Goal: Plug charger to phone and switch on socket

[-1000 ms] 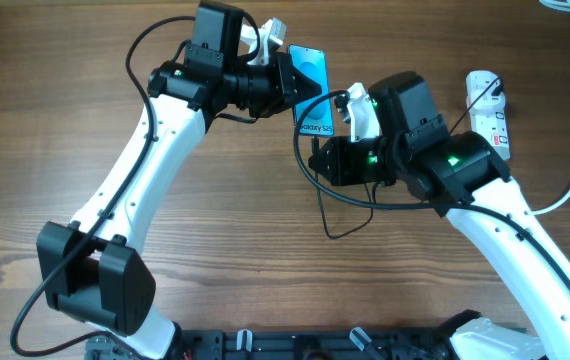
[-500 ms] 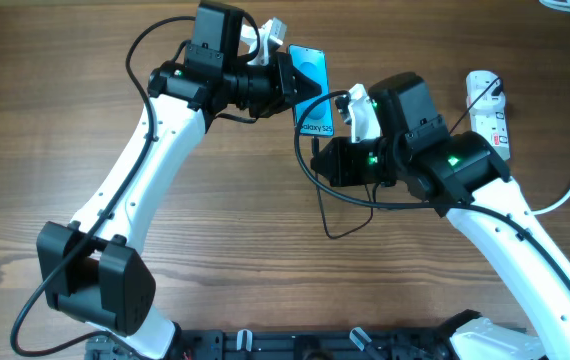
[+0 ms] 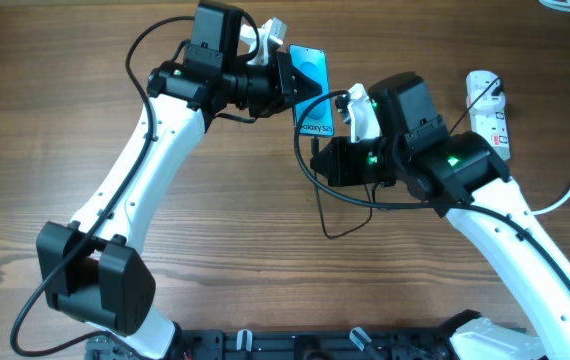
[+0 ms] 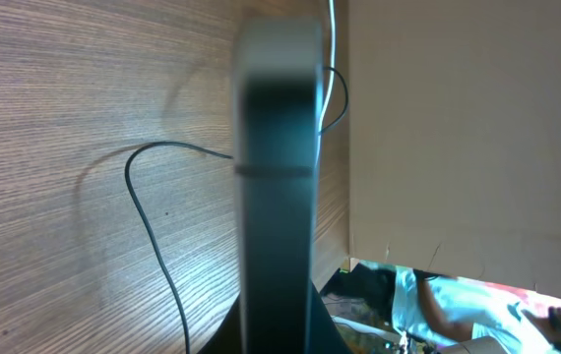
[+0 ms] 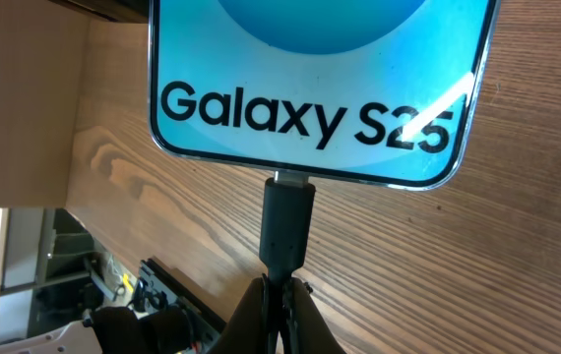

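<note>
Tabletop (image 3: 245, 220): charger (image 5: 287, 221) within right end effector (image 5: 280, 298)

You count one phone (image 3: 312, 90). One charger (image 3: 327, 215), thin black cable, looping below phone. One connector (image 5: 287, 221) at phone's short edge, in your right wrist view. One socket (image 3: 492, 115), white strip, right of phone. Thick white lead (image 3: 568, 11) far right of phone: two stretches, cannot tell if one cable. Two arms: left arm (image 3: 135, 170) left of phone, right arm (image 3: 510, 225) lower right. One wooden table (image 3: 245, 260).

I can read "Galaxy S25" in black on the phone (image 5: 310, 88) screen. From my overhead feed it's tiny but legible.
</note>
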Robot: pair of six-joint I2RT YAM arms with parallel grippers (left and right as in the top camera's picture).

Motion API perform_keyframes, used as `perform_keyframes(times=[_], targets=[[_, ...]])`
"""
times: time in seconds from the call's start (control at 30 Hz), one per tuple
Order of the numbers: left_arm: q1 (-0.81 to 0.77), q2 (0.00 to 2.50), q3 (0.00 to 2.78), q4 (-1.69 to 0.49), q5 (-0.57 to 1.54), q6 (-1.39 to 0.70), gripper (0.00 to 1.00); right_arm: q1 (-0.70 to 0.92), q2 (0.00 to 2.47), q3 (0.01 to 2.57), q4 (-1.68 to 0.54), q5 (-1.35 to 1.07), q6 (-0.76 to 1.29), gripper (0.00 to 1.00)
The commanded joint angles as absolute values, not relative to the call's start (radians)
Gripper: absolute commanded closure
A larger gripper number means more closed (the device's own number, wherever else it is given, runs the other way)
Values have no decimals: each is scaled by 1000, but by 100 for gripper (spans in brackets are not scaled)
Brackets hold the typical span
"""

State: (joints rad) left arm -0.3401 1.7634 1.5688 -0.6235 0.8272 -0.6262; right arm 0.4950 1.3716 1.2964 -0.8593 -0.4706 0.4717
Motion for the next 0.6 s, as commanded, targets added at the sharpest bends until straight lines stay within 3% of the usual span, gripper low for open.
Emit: perform_keyframes(times=[0.0,0.2,0.57], targets=[[-343,1748,1571,-622,883,-570,96,498,1378,1309,-839,-459,475,95],[-345,1748,1571,-652,886,-474,96,496,1378,1309,-822,-459,474,95],[-345,1748,1571,-651,946,-478,96,496,1378,1309,-814,-440,482,95]])
